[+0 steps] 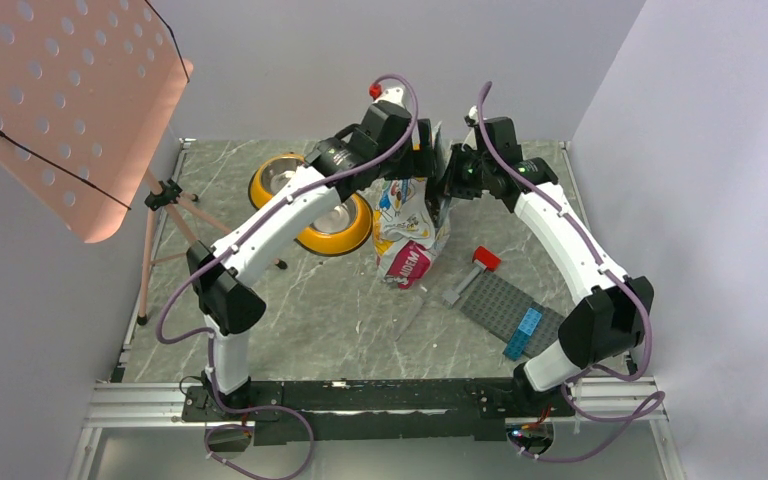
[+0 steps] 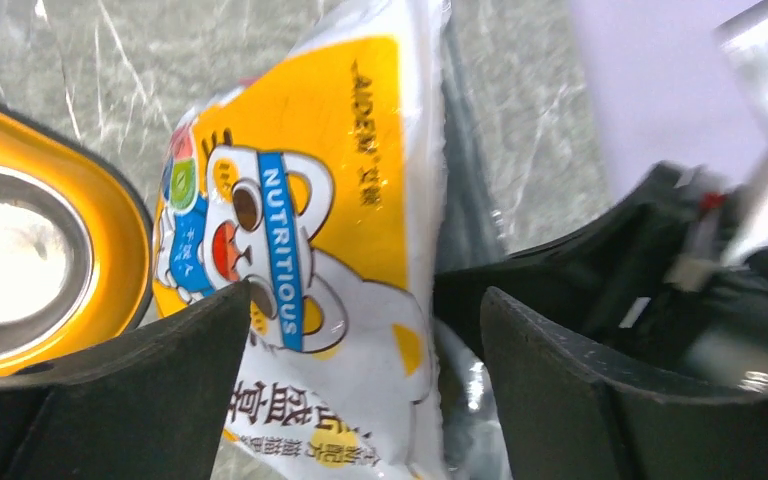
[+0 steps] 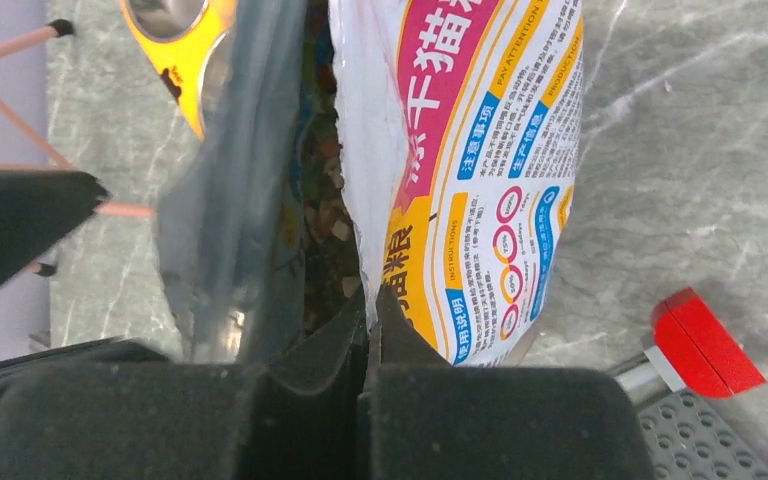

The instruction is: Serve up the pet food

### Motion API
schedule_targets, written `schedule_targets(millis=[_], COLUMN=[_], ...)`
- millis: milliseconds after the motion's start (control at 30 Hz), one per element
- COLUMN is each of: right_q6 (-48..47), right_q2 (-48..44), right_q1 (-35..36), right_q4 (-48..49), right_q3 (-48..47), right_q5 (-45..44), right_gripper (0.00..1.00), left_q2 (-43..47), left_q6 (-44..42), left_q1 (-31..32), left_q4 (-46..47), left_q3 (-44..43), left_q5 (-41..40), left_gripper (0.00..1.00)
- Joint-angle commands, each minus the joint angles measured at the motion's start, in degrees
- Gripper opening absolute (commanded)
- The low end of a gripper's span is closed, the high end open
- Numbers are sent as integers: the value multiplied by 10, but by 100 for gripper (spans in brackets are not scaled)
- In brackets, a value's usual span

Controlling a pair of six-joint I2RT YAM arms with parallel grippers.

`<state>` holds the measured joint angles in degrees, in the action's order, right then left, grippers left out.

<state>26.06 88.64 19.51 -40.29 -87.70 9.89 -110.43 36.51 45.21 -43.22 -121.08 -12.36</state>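
The right gripper [image 3: 370, 312] pinches one lip of the glossy white, pink and yellow cat-printed bag [image 1: 412, 228], small brown kibble [image 3: 328, 215] inside, likely so the wide-open, empty left gripper [image 2: 365, 297] can take the other lip, with the yellow double bowl [image 1: 345, 243] at the bag's 9 o'clock.

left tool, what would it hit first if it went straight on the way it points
The bag, dead ahead of the open left tool; it looks close, though depth is unclear.

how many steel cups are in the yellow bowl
2. One steel cup at the yellow bowl's far-left end; the other, beside the bag, partly behind the left arm.
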Motion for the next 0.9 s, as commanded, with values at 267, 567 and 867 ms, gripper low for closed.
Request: schedule_targets(millis=[267,567,867], right_q6=[20,4,5], right_q2=[-48,-16,26], right_q1=[-3,19,59], right_q4=[88,30,-67], right_q3=[-8,-53,-92], right_q5=[47,-43,-200], right_gripper=[0,0,0], left_q2=[2,-40,-62], left_q6=[1,-34,-98], left_q1=[3,13,15], left_q4=[27,-7,-42], left_q3=[-30,-40,-96], left_q5=[-47,-51,-65], left_gripper=[76,73,20])
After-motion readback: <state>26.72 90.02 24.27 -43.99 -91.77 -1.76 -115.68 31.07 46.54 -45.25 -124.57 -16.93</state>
